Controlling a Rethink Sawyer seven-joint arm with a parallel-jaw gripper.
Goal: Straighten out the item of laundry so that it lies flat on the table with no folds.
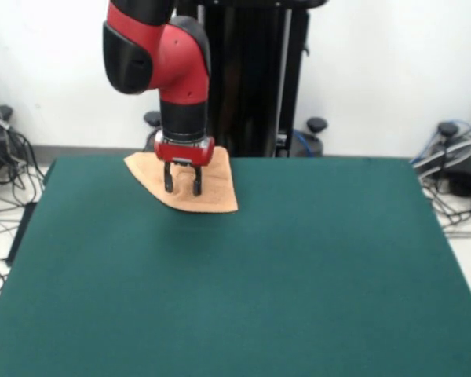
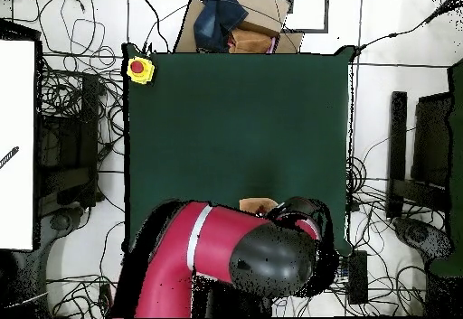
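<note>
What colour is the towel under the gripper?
Light orange-tan terry towel, plain where visible, on the dark green table; front view shows it best.

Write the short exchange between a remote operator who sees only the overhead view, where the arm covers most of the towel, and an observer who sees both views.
Operator: I see only a sliver of towel past the arm. What shape is it in?
Observer: In the front view the towel is a lopsided patch with one pointed corner, not a rectangle, so it looks folded. It lies near one edge of the table.
Operator: And the gripper?
Observer: The gripper is open, pointing down over the towel with nothing between its fingers. I cannot tell whether the tips touch the cloth.
</note>
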